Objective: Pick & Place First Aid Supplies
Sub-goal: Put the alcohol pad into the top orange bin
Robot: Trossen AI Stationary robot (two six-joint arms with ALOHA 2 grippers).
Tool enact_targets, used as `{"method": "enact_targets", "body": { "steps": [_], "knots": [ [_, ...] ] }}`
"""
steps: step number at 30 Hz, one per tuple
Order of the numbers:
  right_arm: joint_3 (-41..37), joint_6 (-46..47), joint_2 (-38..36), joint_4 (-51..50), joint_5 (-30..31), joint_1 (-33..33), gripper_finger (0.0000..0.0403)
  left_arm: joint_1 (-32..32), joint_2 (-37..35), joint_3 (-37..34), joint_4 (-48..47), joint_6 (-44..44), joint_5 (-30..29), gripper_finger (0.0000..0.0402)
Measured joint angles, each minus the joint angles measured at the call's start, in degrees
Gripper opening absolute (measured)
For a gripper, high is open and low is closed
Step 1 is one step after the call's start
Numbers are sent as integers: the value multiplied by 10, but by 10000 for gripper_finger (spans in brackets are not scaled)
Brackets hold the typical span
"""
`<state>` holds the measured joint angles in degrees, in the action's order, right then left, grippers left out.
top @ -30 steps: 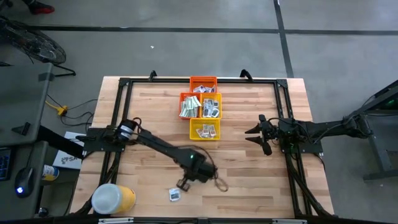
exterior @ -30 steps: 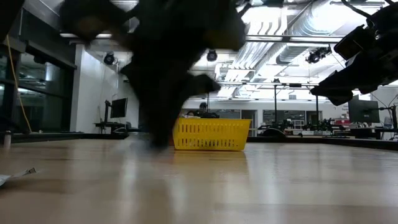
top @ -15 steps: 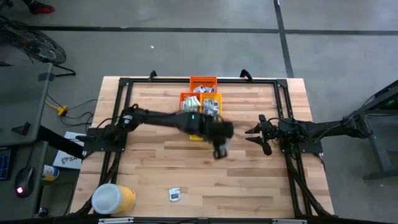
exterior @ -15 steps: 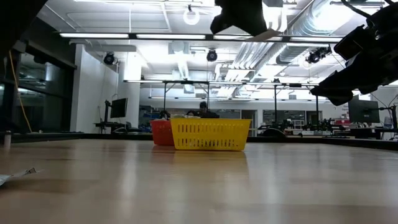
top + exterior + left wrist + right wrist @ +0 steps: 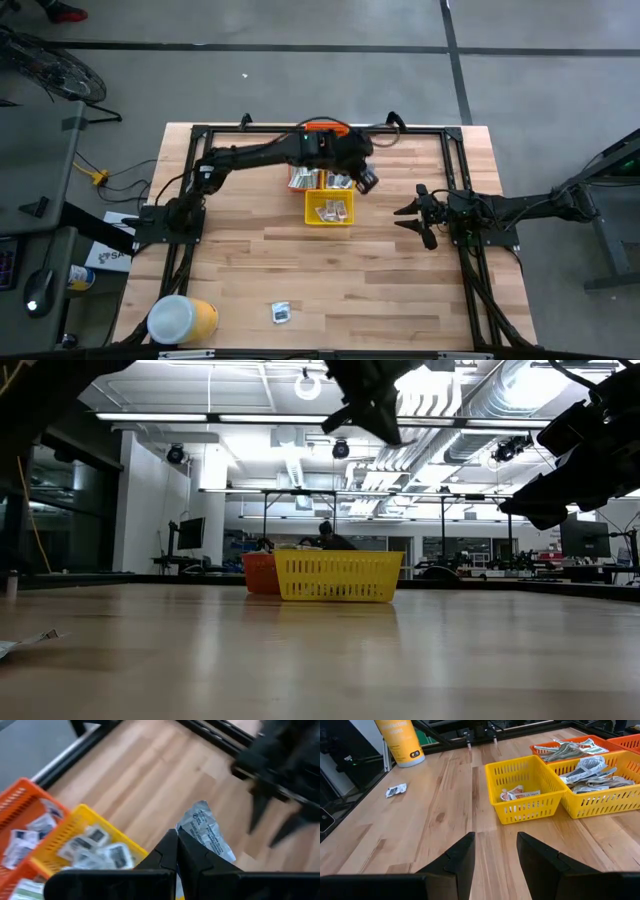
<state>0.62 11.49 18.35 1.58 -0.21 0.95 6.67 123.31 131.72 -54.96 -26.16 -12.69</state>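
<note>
**High view: left claw carries a packet over the baskets**

High view, left to right: a big yellow plastic tub with a white lid (image 5: pixel 182 320) lies at the near left corner of the pale wooden counter (image 5: pixel 250 260). Its orange-yellow label shows in the right wrist view, partly readable. Just right of it, alone on the wood, lies a small white square packet with dark marks (image 5: pixel 281 313).

Toward the middle, the left arm reaches across the far side, and the left claw (image 5: pixel 366 181) hangs above the right edge of the basket cluster. Its fingers are pressed together on a crinkled silver-white packet with small blue print (image 5: pixel 206 832); the print cannot be read.

Below it sit the small plastic baskets: an orange basket (image 5: pixel 326 128) at the far edge, a front yellow basket (image 5: pixel 328 209) holding a few white packets (image 5: pixel 332 210), and another yellow basket (image 5: pixel 600 782) behind it heaped with more packets.

Farther right, the right claw (image 5: pixel 408 221) hovers apart from the baskets, fingers spread, holding nothing.
</note>
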Motion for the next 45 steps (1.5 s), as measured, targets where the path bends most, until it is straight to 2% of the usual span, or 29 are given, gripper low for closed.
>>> {"method": "enact_targets", "body": {
  "steps": [9,17,24,27,31,37,45],
  "knots": [
    [0,0,0,0,0,0,139,80,0,0,0,3,-1,0],
    [0,0,0,0,0,0,139,153,12,-6,20,2,-27,0],
    [0,0,0,-1,0,0,139,226,31,-32,3,-55,-19,0],
    [0,0,0,-1,0,0,139,248,36,-57,32,-73,-14,0],
    [0,0,0,-1,0,0,139,275,45,-90,51,-77,12,0],
    [0,0,0,-1,1,0,139,297,78,-113,50,-60,94,0],
    [0,0,0,-1,0,0,139,297,99,-112,49,-24,137,4]
  ]
}}
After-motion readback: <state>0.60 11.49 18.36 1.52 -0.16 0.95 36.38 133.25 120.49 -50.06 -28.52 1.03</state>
